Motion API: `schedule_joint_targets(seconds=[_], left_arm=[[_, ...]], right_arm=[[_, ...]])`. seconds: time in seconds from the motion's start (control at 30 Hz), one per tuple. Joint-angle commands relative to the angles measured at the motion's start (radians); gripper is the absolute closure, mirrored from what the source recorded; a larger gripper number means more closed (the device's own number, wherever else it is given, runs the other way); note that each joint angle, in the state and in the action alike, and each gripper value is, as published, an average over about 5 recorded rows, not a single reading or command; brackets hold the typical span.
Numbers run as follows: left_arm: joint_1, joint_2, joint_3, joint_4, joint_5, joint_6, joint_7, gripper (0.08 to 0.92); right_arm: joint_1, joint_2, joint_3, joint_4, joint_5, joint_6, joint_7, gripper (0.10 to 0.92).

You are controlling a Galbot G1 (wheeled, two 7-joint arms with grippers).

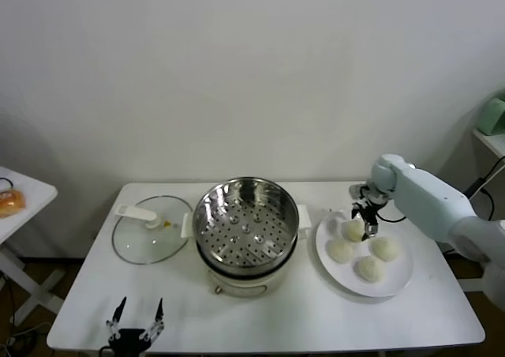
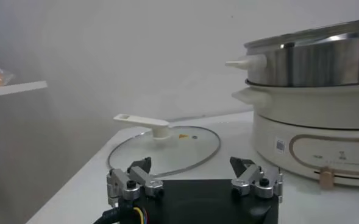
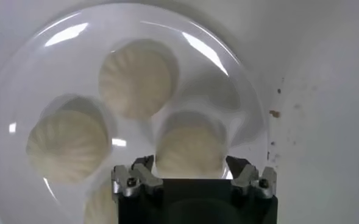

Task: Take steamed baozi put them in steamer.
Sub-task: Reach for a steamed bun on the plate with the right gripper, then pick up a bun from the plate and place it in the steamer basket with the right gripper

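A small round off-white dough bun (image 3: 100, 207) is cut off at the wrist picture's edge. The round shiny steel steamer (image 2: 310, 97) on its white base runs past the frame.

One baozi (image 3: 190, 149) sits between the right gripper's (image 3: 190, 176) spread fingers (image 3: 135, 176); three others lie beyond on the plate (image 3: 240, 97).

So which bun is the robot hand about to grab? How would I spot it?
Find the round shiny steel steamer in the middle of the white table; beside it sits a round white plate with four off-white buns. The targeted baozi is the rear one, nearest the wall, the only bun between the right gripper's open fingers.
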Motion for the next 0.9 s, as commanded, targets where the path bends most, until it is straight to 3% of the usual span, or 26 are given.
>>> schedule_joint_targets(seconds=[0.03, 0.23, 0.5, 0.7, 0.9], left_arm=[[0.003, -0.002, 0.002, -0.004, 0.007, 0.000, -0.001, 0.177], [0.008, -0.002, 0.004, -0.009, 0.011, -0.003, -0.003, 0.177], [0.017, 0.000, 0.006, -0.014, 0.016, -0.008, -0.004, 0.177], [0.016, 0.001, 0.009, -0.012, 0.017, -0.008, -0.006, 0.177], [0.018, -0.001, 0.014, -0.006, 0.023, -0.012, -0.008, 0.177]], right_arm=[[0.006, 0.010, 0.004, 0.000, -0.030, 0.022, -0.008, 0.322], [0.072, -0.034, -0.030, 0.085, 0.024, 0.030, -0.009, 0.381], [0.456, -0.097, -0.320, 0.369, 0.197, 0.128, 0.023, 0.402], [0.711, -0.041, -0.454, 0.538, 0.288, 0.264, 0.051, 0.398], [0.783, 0.058, -0.487, 0.689, 0.346, 0.344, 0.072, 0.395]])
